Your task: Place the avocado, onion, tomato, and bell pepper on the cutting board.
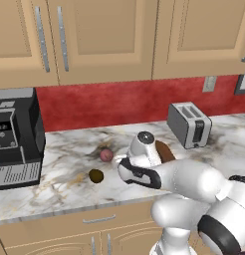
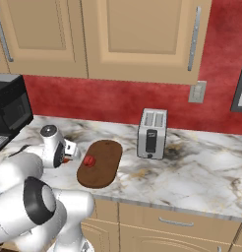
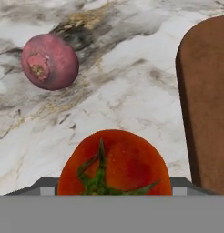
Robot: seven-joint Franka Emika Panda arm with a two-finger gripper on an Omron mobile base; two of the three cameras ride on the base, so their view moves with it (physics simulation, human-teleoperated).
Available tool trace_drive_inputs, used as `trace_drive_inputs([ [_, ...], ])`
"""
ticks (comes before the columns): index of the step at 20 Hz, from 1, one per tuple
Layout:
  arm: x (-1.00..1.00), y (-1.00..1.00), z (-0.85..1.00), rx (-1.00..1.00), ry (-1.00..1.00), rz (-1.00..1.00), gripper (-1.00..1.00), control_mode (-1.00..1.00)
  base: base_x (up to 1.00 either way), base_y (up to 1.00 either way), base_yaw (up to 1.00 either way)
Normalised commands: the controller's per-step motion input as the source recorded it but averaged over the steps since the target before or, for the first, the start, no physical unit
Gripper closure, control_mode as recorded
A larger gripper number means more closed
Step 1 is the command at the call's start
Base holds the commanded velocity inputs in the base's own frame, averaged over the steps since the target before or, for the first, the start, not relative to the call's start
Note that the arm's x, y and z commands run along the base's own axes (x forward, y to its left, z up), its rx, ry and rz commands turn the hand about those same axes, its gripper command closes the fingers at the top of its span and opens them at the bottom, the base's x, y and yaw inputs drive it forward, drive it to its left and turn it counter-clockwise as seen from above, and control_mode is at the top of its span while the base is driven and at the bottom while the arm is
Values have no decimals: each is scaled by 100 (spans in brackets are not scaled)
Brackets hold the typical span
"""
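Note:
A red tomato point(image 3: 114, 166) with a green stem fills the bottom of the hand view, and my gripper point(image 3: 114, 186) is shut on it, a grey fingertip showing at each side. In the right base view the tomato point(image 2: 89, 160) shows at the hand's tip, against the left edge of the cutting board point(image 2: 102, 167). The dark oval board point(image 3: 207, 104) lies just right of the tomato. The pinkish onion point(image 3: 50, 61) rests on the marble to the far left, apart from both. The dark avocado point(image 1: 96, 175) sits nearer the counter's front, below the onion point(image 1: 106, 155). The bell pepper lies on the left part of the board.
A silver toaster point(image 1: 189, 124) stands at the back right of the counter, beyond the board point(image 1: 167, 151). A black coffee machine point(image 1: 15, 137) fills the left end. Wall cabinets hang overhead, and the counter's front edge runs just below the avocado.

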Motion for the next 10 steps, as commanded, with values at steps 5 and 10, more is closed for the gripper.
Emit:
trace_drive_inputs([
  [5, -21, -24, 92, 0, -7, 0, 100, -100, 0, 0, 0],
  [10, -21, -42, 96, 0, -6, 0, 100, -100, 0, 0, 0],
])
